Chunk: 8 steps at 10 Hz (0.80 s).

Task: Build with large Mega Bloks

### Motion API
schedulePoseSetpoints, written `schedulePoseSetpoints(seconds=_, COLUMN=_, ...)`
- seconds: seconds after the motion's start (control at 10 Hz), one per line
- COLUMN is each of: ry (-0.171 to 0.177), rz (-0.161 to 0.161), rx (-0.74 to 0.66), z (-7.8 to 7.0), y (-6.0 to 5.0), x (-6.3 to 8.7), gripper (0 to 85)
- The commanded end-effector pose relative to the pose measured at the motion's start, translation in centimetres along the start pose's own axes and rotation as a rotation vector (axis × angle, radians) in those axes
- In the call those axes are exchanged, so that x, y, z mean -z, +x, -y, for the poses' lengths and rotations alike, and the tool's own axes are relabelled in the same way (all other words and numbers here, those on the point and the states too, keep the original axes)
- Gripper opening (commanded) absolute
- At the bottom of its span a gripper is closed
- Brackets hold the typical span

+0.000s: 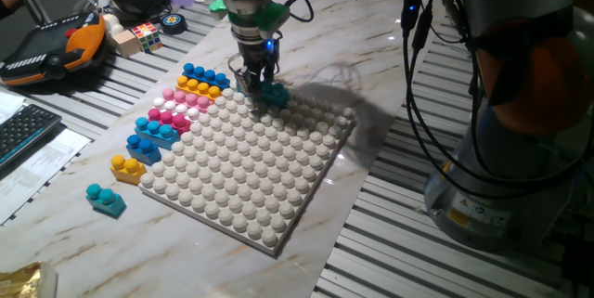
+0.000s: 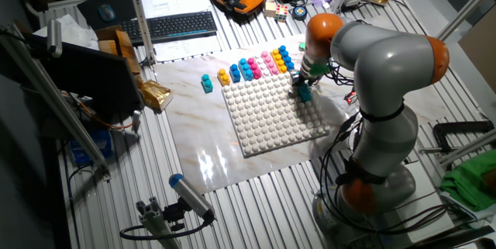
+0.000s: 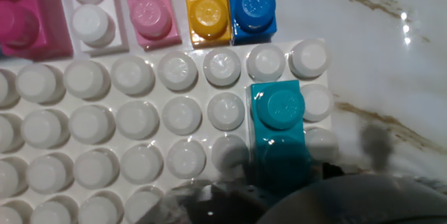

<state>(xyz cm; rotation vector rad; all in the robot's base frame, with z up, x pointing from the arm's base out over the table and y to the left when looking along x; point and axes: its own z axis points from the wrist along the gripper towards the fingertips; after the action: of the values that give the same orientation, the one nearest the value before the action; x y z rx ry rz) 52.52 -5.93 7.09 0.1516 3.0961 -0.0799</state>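
Note:
A teal brick (image 1: 274,95) sits on the white studded baseplate (image 1: 251,187) near its far corner. My gripper (image 1: 254,83) stands straight over it, part open at one end of it. In the hand view two studs of the teal brick (image 3: 278,112) show and the rest is under the blurred fingers. Blue (image 1: 205,76), yellow (image 1: 194,85), pink (image 1: 185,101) and more blue (image 1: 157,132) bricks lie in a row along the plate's left edge. A loose teal brick (image 1: 107,200) lies on the table. The placed brick also shows in the other fixed view (image 2: 304,91).
A puzzle cube (image 1: 144,36), a tape roll (image 1: 174,22) and an orange teach pendant (image 1: 56,47) lie behind the bricks. A keyboard (image 1: 23,131) is at the left. The arm's base (image 1: 501,159) and cables stand at the right.

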Motion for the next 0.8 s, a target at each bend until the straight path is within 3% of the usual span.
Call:
schedulePoseSetpoints(seconds=0.0, ry=0.001, rz=-0.01, rx=-0.003, z=0.0, y=-0.3, x=0.7, gripper=79.7)
schedulePoseSetpoints(seconds=0.3, ry=-0.004, rz=-0.032, rx=-0.01, z=0.0, y=-2.3, x=2.5, gripper=80.0)
schedulePoseSetpoints(seconds=0.6, ry=0.002, rz=-0.027, rx=-0.02, z=-0.5, y=-5.4, x=3.4, gripper=79.7)
schedulePoseSetpoints(seconds=0.7, ry=0.004, rz=-0.019, rx=-0.028, z=-0.9, y=-7.0, x=3.7, gripper=79.3)
